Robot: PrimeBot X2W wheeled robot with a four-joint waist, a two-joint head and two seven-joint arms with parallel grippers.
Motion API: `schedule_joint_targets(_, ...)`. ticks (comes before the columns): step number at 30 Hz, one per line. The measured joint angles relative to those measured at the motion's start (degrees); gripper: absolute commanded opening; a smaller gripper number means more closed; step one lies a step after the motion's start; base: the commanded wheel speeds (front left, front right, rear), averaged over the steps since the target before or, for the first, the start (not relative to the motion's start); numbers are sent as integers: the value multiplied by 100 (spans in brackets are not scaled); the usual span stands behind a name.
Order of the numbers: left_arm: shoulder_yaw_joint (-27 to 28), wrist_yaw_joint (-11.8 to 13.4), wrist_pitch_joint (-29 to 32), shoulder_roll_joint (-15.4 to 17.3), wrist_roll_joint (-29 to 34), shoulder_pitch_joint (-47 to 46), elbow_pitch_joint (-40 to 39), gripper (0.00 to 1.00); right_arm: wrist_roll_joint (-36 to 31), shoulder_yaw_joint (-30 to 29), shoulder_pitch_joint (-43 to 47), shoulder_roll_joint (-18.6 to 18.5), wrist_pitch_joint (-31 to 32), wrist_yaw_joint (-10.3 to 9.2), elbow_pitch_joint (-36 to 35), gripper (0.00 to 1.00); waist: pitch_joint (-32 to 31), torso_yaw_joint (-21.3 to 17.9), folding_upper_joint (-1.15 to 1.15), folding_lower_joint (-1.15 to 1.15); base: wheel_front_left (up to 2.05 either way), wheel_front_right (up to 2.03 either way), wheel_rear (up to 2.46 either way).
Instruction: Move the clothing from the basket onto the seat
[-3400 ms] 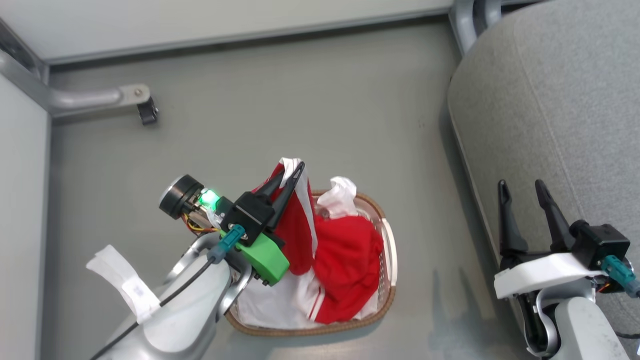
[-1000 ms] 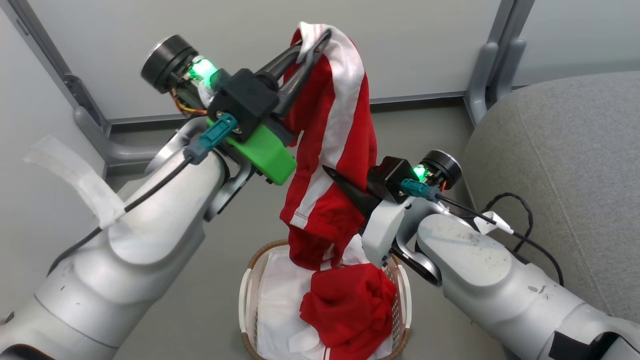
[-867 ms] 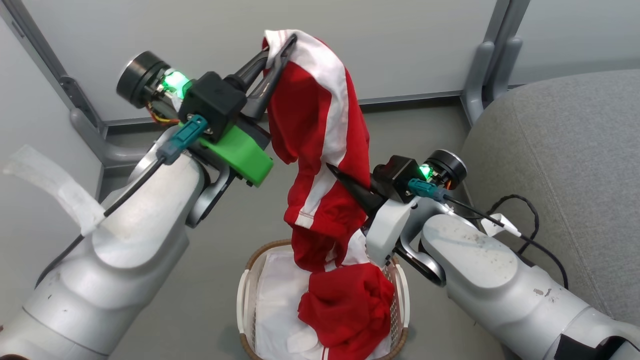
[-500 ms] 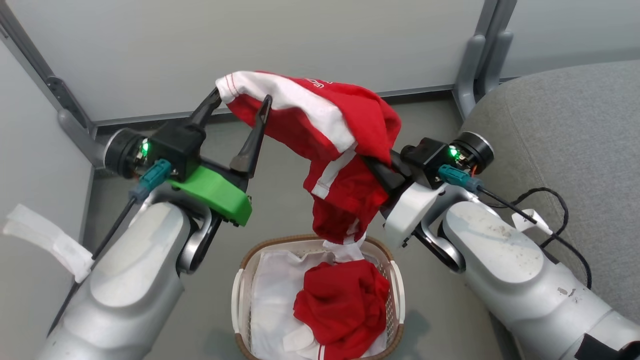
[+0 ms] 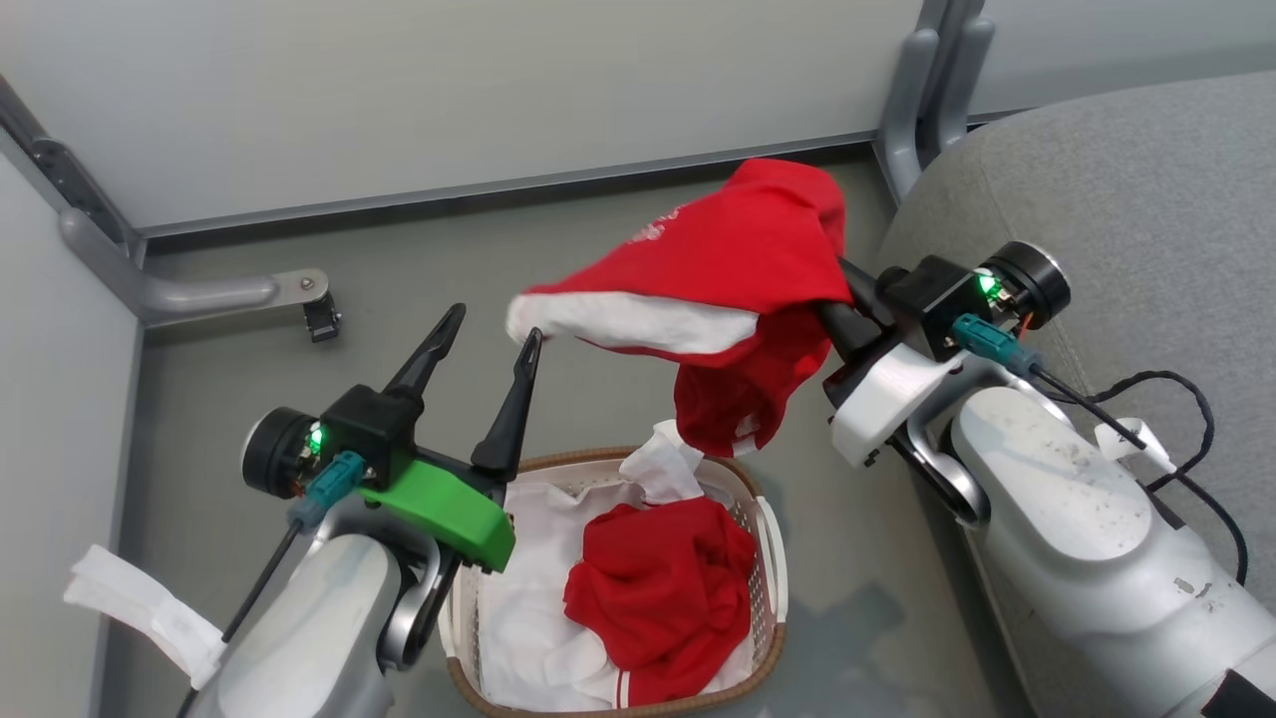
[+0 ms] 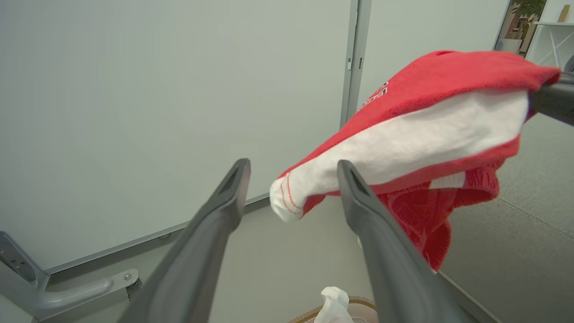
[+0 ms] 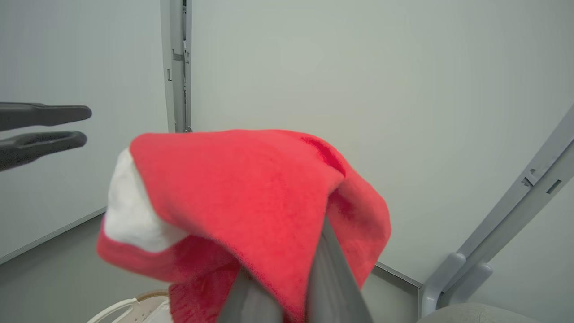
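Note:
A red garment (image 5: 738, 259) with a white stripe and white lettering hangs in the air, draped over my right gripper (image 5: 842, 304), which is shut on it; the fingertips are hidden under the cloth. Its white cuff end (image 6: 291, 197) floats free near my left gripper (image 5: 493, 329), which stands open and holds nothing. A second red garment (image 5: 658, 588) lies crumpled in the basket (image 5: 768, 558) on the floor below. The grey seat (image 5: 1126, 179) is at the right, just beyond my right arm. In the right wrist view the garment (image 7: 233, 179) covers my right fingers (image 7: 329, 273).
A white cloth liner (image 5: 518, 618) fills the basket's left side. Grey wall panels stand behind, with a metal post (image 5: 917, 80) by the seat's corner and a caster foot (image 5: 319, 319) at the left. A black cable (image 5: 1186, 399) loops beside my right arm.
My left gripper has opened and let go of the garment. The right gripper now carries the garment alone, higher and further right, toward the seat. The head camera has also shifted.

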Motion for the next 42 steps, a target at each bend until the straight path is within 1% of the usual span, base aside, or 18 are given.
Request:
schedule_joint_targets(7,159,-151,-1,-220,323,270,-68,100,-159,-383,184,-192,0,0,-131,0,130,-200,0,0,0,0,0)
schedule_joint_targets(13,274,-275,-9,-336,546,418,-105,100,-326,-955,520,-337,1,1,-312,0,216,-456,0,0,0,0,0)
schedule_joint_targets(18,333,-359,-9,-404,702,498,-135,100,-442,-1439,821,-369,0,0,-527,0,294,-741,0,0,0,0,0)
schedule_joint_targets(23,358,-417,-9,-455,837,554,-160,100,-611,-1800,1086,-250,0,1,-822,0,399,-1117,0,0,0,0,0)
schedule_joint_targets(30,296,-476,-9,-470,1025,535,-109,100,-730,-2004,1311,-32,0,1,-1020,0,592,-1704,0,0,0,0,0)
schedule_joint_targets(36,174,-517,-10,-478,1080,500,-58,100,-778,-2135,1420,75,1,1,-1084,0,774,-2163,0,0,0,0,0)
schedule_joint_targets(39,153,-524,-9,-485,1094,449,-56,100,-779,-2173,1446,102,0,1,-1106,0,876,-2326,0,0,0,0,0)
schedule_joint_targets(42,129,-526,-9,-495,1135,430,-57,100,-780,-2205,1513,129,1,1,-1072,0,999,-2405,0,0,0,0,0)
